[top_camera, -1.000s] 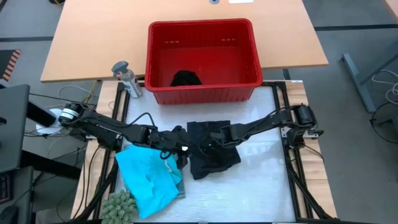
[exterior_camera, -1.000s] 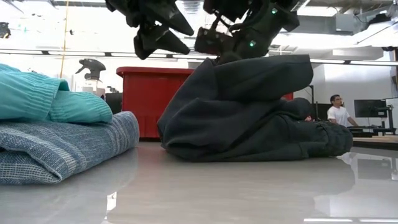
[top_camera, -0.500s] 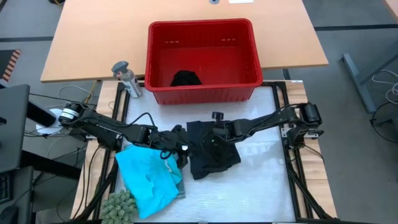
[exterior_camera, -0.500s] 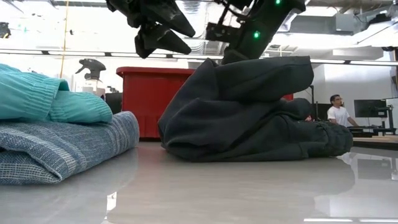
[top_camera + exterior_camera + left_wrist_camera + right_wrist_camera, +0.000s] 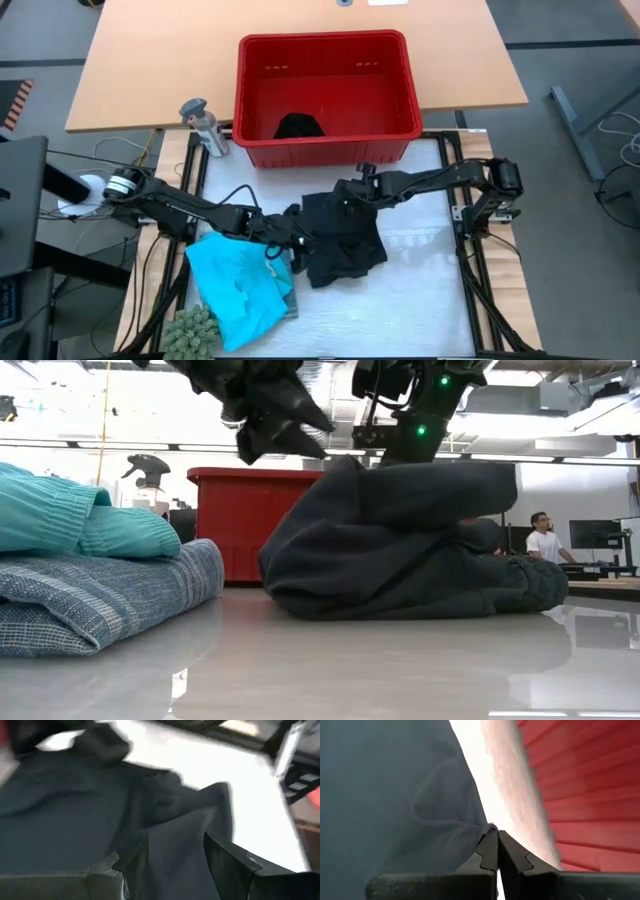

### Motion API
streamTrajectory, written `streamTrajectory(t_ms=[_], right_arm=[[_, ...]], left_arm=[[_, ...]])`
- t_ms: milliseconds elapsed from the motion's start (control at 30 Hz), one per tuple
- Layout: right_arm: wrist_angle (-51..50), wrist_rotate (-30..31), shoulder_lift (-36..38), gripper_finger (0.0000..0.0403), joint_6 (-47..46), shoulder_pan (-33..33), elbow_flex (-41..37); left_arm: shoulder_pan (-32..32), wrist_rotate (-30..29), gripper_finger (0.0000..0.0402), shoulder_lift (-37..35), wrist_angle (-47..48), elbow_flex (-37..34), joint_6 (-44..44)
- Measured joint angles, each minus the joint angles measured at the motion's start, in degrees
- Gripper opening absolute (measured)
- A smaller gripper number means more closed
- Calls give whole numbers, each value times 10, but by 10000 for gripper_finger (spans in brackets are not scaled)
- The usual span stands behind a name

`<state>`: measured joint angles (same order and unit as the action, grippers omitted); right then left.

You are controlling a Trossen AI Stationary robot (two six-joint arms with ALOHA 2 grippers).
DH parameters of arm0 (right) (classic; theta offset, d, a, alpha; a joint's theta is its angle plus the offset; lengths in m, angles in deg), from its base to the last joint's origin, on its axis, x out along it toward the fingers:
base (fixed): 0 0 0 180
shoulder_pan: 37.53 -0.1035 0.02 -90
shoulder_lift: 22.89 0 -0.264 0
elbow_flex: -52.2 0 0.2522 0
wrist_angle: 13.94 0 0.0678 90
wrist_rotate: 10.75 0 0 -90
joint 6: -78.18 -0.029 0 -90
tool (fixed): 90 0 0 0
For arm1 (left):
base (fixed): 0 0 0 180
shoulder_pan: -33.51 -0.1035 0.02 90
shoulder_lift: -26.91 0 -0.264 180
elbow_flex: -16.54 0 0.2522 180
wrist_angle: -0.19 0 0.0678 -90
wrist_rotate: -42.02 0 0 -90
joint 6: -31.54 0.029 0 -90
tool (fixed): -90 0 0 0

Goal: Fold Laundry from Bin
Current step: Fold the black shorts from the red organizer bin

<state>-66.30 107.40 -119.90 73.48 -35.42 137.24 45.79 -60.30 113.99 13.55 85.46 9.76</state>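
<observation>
While my right claw (image 5: 497,851) pinches only a thin edge of the black garment (image 5: 343,240) lying on the surface (image 5: 420,290) below the bin (image 5: 325,145), and my left claw (image 5: 165,865) hangs apart over it, I fear the cloth could slip free.

Four garments: two black ones (image 5: 342,238) (image 5: 298,126), one turquoise (image 5: 237,289), one striped (image 5: 100,595); one red bin (image 5: 325,148); one spray bottle (image 5: 203,126).

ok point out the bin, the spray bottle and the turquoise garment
bin (image 5: 325,152), high view, front wall.
spray bottle (image 5: 205,128), high view, body.
turquoise garment (image 5: 235,285), high view, middle of the cloth.
</observation>
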Motion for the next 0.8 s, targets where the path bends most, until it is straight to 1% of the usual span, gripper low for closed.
streamTrajectory(t_ms=[200, 333, 433, 633, 733, 800], right_arm=[[-14, -34, 7, 34, 0, 18, 0], [-29, -42, 44, 36, -14, 35, 0], [-39, -43, 90, 44, -18, 45, 0], [-77, -33, 187, 71, -11, 65, 0], [-77, -70, 208, 80, -19, 80, 0], [-67, -121, 215, 83, -24, 82, 0]], left_arm=[[-2, 51, 178, 62, -94, 2, 2], [-19, 89, 178, 87, -147, 2, -1], [-25, 93, 178, 97, -152, 1, -5], [-25, 79, 178, 97, -144, 1, 12], [-25, 79, 178, 97, -142, 1, 12], [-25, 78, 178, 97, -141, 1, 12]])
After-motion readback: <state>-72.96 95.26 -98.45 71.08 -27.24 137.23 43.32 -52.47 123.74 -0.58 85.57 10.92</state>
